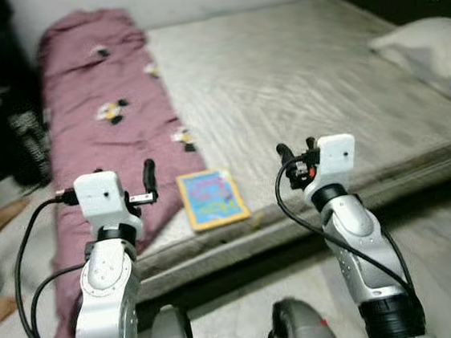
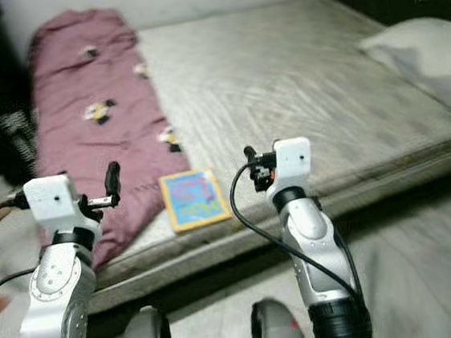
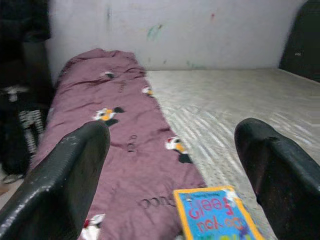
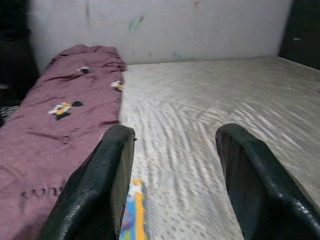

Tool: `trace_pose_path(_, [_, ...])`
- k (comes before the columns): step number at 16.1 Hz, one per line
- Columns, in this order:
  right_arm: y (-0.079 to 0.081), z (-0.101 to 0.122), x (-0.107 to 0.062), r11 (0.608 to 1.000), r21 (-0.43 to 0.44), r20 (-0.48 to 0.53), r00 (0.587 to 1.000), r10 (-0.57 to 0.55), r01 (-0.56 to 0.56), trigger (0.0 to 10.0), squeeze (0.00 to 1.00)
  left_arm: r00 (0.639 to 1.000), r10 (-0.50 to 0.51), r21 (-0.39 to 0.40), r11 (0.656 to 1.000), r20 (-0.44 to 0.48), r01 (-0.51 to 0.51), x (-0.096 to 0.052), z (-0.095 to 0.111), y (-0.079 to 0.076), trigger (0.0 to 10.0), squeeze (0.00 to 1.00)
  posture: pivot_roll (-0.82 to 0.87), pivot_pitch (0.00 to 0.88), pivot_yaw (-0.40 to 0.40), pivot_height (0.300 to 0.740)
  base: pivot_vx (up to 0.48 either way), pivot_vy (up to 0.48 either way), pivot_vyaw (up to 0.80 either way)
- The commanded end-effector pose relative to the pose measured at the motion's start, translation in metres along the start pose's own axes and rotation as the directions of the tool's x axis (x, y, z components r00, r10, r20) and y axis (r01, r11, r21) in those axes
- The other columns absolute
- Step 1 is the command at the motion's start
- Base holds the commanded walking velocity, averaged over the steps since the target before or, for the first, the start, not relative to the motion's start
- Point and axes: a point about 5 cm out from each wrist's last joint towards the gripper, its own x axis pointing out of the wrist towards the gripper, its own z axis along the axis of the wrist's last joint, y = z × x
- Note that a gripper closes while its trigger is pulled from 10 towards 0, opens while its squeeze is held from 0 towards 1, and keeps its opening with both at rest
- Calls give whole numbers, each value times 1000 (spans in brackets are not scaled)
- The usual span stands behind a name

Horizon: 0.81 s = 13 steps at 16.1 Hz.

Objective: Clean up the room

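Both silver arms rise from the bottom of the head views, raised in front of the mattress edge. L gripper (image 1: pixel 149 177) sits over the purple blanket's hanging edge, fingers (image 3: pixel 60 185) spread wide apart, holding nothing. R gripper (image 1: pixel 297 157) is up over the front strip of the mattress (image 1: pixel 304 72), fingers (image 4: pixel 95 190) also apart, nothing between them.

Between the two grippers, a bit fwd of them, lies a picture book (image 1: pixel 211 198): yellow border, blue cover w/ pink lettering, flat on the mattress close to its front edge, its left side just beside the blanket. In the left wrist view the book (image 3: pixel 215 215) shows low between the fingers; in the right wrist view just a sliver of it (image 4: pixel 134 212) next to one finger.

Purple blanket (image 1: pixel 97 102) runs lengthwise along the robot's-left side of the mattress, small cartoon prints on it, near end draping over the mattress edge toward the floor (image 1: pixel 449 226). White pillow (image 1: pixel 431 50) at far right on the mattress, well apart from the book. Pale wall (image 3: pixel 190 35) behind the bed, a few faint colour smudges on it. Dark clutter at far left beside the bed, too blurred to tell
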Motion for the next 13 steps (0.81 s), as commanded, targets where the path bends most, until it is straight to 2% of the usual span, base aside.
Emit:
trace_pose_path(1, [-1,3,2,1000,-5,10,1000,10,-10,10000,0,1000,3,-3,1000,4,-3,-1,0,1,10000,0,-52,41,-3,656,0,0,0])
trace_pose_path(3, [1,4,2,999,-33,18,999,37,-36,10000,0,1000,-1,-4,1000,10,1,-1,1,1,10000,0,-50,43,-4,656,0,0,0])
trace_pose_path(5, [1,3,2,999,-32,22,999,36,-35,10000,0,1000,-6,-10,1000,15,6,-1,2,2,10000,0,-50,43,-4,656,129,0,778])
trace_pose_path(6, [1,3,2,999,-30,22,999,34,-33,10000,0,1000,-13,-12,1000,19,14,-1,2,1,10000,0,-50,43,-4,656,289,0,519])
trace_pose_path(13, [0,2,1,999,-30,19,999,32,-31,10000,0,999,-29,-20,999,21,30,-3,2,0,10000,0,-52,48,-2,656,416,0,0])
